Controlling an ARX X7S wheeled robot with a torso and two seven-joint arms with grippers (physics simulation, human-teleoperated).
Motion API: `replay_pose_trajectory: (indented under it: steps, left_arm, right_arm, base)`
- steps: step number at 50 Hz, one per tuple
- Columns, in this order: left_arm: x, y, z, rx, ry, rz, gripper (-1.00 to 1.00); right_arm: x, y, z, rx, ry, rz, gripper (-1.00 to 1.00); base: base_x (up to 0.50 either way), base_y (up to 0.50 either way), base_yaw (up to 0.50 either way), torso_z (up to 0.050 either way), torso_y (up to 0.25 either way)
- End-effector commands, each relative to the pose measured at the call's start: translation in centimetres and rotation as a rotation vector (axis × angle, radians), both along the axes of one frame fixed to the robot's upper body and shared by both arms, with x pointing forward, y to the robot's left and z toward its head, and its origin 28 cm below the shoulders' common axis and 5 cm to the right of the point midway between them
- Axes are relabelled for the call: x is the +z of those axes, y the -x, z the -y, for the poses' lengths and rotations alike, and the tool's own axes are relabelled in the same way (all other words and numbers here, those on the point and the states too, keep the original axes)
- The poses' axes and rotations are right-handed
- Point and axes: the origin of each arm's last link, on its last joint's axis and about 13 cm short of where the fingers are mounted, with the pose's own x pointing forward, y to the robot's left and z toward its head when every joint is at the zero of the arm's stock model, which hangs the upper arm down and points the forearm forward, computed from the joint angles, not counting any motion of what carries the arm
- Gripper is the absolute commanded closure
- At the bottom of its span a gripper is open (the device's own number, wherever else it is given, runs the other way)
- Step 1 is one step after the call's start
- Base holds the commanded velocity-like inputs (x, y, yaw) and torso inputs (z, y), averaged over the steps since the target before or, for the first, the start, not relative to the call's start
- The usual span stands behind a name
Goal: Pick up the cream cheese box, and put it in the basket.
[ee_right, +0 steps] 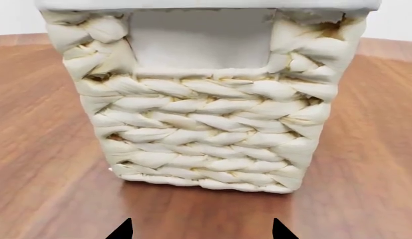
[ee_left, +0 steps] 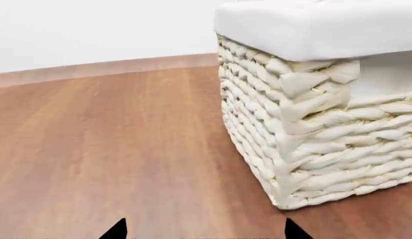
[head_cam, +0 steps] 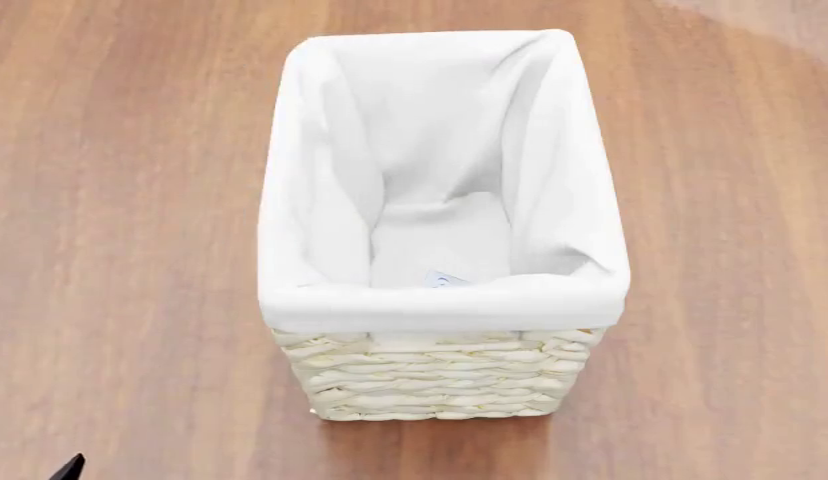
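Standing on the brown wooden table (head_cam: 121, 200), the basket (head_cam: 441, 375) is the biggest thing here. It is tall and woven, with a white cloth (head_cam: 441, 300) folded over its rim. Deep inside, down at the bottom, a tiny white corner with a blue mark peeks out past the rim. That may be the cream cheese box (head_cam: 444, 280), but most of it is hidden. The left gripper (ee_left: 206, 231) sits low, near one corner of the basket. Its two dark tips are spread wide apart and hold nothing. The right gripper (ee_right: 200, 230) faces one short side of the basket, with its tips also wide apart and empty.
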Motion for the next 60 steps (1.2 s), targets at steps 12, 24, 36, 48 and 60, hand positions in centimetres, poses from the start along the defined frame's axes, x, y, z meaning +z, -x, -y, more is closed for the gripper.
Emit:
replay_pose_trajectory:
  steps: [12, 24, 36, 48, 60]
  left_arm:
    - [-0.69, 0.57, 0.19, -0.017, 0.021, 0.005, -1.0]
    - [-0.78, 0.65, 0.12, -0.018, 0.024, 0.005, -1.0]
    - [-0.65, 0.76, 0.2, -0.025, 0.023, 0.007, -1.0]
    - [-0.28, 0.97, 0.29, -0.029, 0.019, 0.018, -1.0]
    - [0.08, 1.24, 0.24, -0.016, 0.051, 0.048, -1.0]
  right_arm:
    - [-0.3, 0.06, -0.16, 0.004, 0.002, -0.004, -1.0]
    - [-0.46, 0.06, -0.26, 0.006, 0.007, -0.009, -1.0]
    - [-0.29, 0.11, -0.29, 0.011, 0.009, -0.006, -1.0]
    - [0.07, 0.19, -0.3, 0.013, 0.01, 0.006, -1.0]
    - [-0.06, 0.14, -0.35, 0.015, 0.013, 0.004, -1.0]
  base:
    - [0.0, 0.0, 0.0, 0.0, 0.0]
    - [0.0, 0.0, 0.0, 0.0, 0.0]
    - [0.0, 0.0, 0.0, 0.0, 0.0]
    - [0.0, 0.0, 0.0, 0.0, 0.0]
    - [0.0, 0.0, 0.0, 0.0, 0.0]
